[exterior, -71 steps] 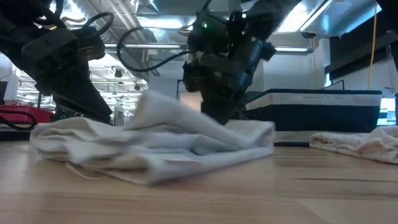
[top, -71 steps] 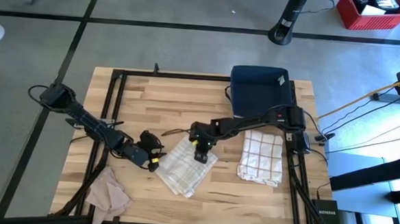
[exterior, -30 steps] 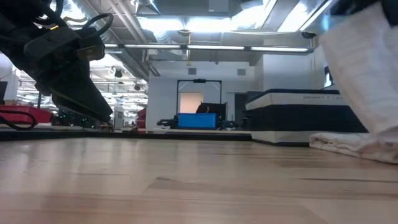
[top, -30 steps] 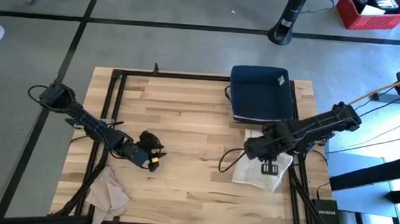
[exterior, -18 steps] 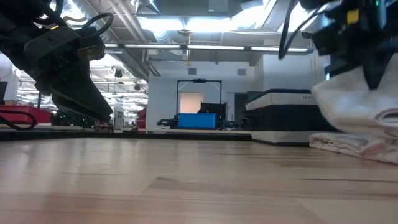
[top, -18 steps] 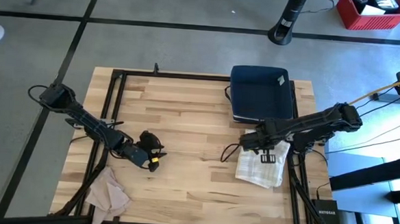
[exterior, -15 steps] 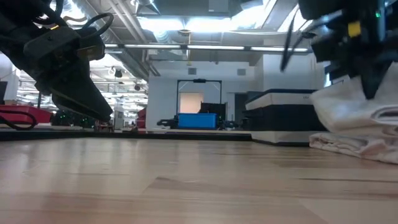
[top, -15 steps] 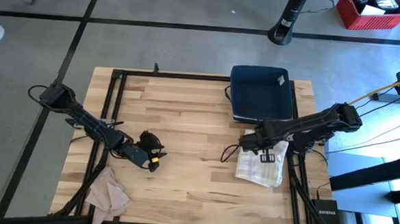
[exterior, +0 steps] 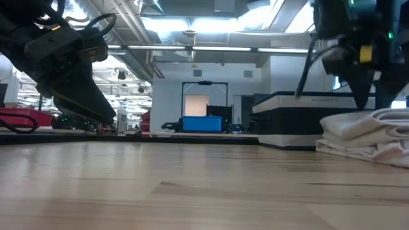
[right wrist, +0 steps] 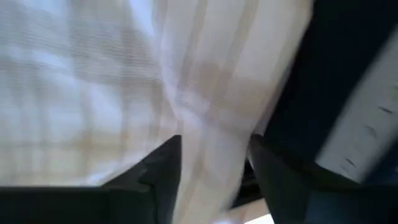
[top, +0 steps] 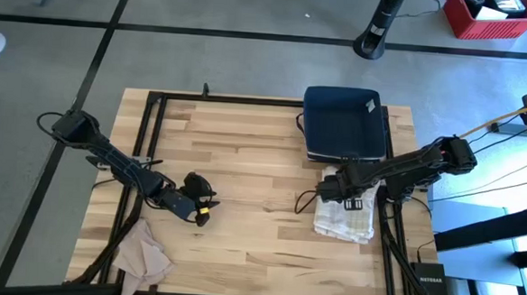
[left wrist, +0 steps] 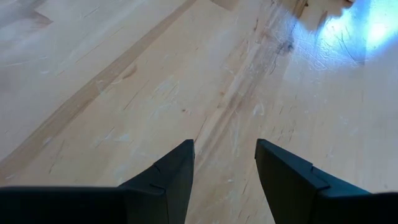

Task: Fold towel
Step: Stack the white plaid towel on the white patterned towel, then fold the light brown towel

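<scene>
Two folded towels (top: 344, 216) lie stacked near the desk's right edge, the right gripper (top: 341, 186) open above them, and a crumpled cloth (top: 142, 253) waits unfolded.

**Folded checked towels stacked at the table's right edge**

The checked towel (top: 346, 215) — white with thin dark lines — lies folded flat in a stack near the table's right side, just in front of a dark blue bin. From table height the layers (exterior: 367, 131) show as soft, rounded folds.
</scene>
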Action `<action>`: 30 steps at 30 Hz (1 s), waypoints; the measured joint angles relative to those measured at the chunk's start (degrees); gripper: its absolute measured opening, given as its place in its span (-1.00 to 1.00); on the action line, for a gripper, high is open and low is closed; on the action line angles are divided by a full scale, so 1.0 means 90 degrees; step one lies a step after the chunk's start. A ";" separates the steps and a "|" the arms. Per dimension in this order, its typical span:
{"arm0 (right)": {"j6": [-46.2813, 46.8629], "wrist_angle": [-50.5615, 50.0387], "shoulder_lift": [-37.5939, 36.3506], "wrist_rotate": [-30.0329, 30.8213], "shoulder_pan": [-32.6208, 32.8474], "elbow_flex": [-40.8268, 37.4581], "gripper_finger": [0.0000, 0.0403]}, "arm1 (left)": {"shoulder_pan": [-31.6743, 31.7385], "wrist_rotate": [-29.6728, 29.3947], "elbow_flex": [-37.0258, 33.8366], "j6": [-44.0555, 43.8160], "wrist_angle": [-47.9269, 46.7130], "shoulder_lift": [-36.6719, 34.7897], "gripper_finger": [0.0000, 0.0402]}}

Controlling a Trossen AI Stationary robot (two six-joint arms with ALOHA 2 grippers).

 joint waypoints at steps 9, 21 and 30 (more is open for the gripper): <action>0.1632 -0.0694 -0.0002 -0.1218 0.0000 0.2337 0.26 | -0.0002 0.0000 0.0000 0.0000 0.0020 0.0000 -0.18; -0.0577 0.9362 0.0684 -0.0668 0.0524 0.0844 0.23 | -0.0002 0.0269 0.0699 0.1206 0.0198 0.0000 -0.18; 0.0253 1.0211 0.2024 -0.1372 0.0558 0.0500 0.23 | -0.0084 0.1530 0.2806 0.0997 -0.3865 0.0000 -0.18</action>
